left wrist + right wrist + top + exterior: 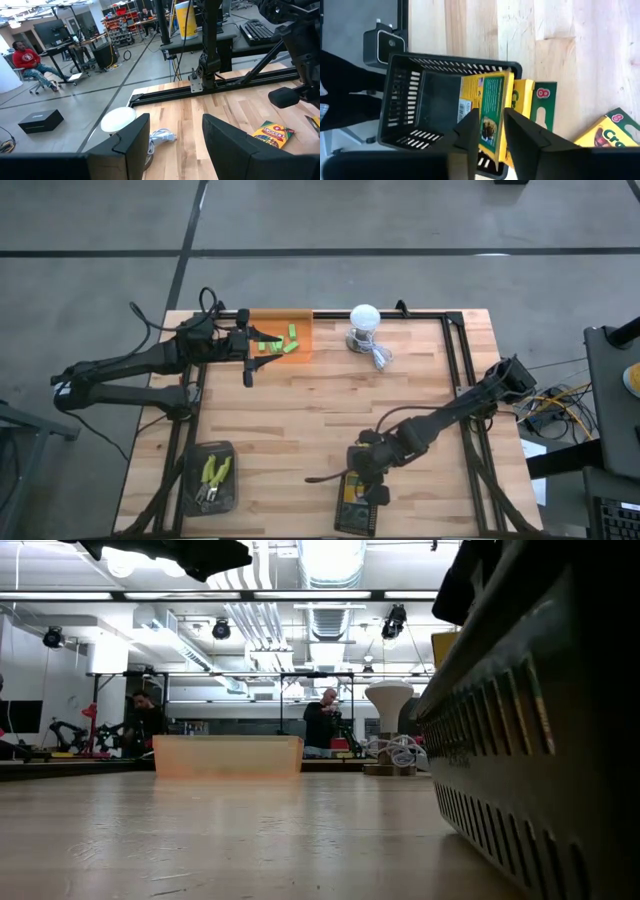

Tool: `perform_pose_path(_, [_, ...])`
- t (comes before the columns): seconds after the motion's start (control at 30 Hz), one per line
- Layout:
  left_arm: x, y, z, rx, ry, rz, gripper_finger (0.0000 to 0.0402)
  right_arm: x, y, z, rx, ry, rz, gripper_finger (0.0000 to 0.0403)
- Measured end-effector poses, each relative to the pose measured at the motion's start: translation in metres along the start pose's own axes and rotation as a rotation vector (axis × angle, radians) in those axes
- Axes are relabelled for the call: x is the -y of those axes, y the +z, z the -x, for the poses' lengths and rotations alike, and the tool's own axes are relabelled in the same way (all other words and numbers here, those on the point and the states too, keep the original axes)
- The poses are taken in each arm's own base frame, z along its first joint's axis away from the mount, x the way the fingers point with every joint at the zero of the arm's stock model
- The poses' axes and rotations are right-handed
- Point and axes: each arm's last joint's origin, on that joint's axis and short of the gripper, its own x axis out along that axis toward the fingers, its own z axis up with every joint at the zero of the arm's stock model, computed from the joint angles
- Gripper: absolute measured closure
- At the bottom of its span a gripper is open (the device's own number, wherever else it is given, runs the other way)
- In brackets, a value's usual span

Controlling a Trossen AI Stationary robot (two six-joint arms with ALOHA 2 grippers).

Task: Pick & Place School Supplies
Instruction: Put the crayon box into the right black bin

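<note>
A black slotted basket [420,100] stands at the table's near edge, right of the middle [357,517]. My right gripper [491,137] slants down over it, open. One yellow-and-green crayon box [492,102] stands tilted in the basket between the fingers, which flank it. A second crayon box [540,105] shows at the basket's wall, and a third [607,131] lies flat on the table beside it. My left gripper [175,150] hangs open and level by the orange tray [282,338], which holds several green blocks [280,343].
A white bulb with a cable [364,320] stands at the far edge, right of the orange tray. A dark tray [212,477] at the near left holds yellow-green-handled pliers [214,470]. Bare wood lies across the table's middle. People are in the room beyond.
</note>
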Motion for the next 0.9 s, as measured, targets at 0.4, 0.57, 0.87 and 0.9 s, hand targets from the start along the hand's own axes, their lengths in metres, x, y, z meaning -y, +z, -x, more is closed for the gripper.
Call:
perform_pose_path(0.4, [0.0, 0.0, 0.0, 0.0, 0.0, 0.0, 0.0213, -0.002, 0.003, 0.014, 0.076, -0.009, 0.004, 0.0266])
perform_pose_path(0.57, [0.0, 0.0, 0.0, 0.0, 0.0, 0.0, 0.0213, -0.003, 0.005, 0.04, 0.176, -0.049, 0.004, 0.0266])
perform_pose_path(0.87, [0.0, 0.0, 0.0, 0.0, 0.0, 0.0, 0.0213, 0.003, -0.003, 0.085, 0.259, -0.114, -0.05, 0.0276])
perform_pose_path(0.9, [0.0, 0.0, 0.0, 0.0, 0.0, 0.0, 0.0213, 0.003, -0.004, 0.089, 0.266, -0.121, -0.057, 0.0278])
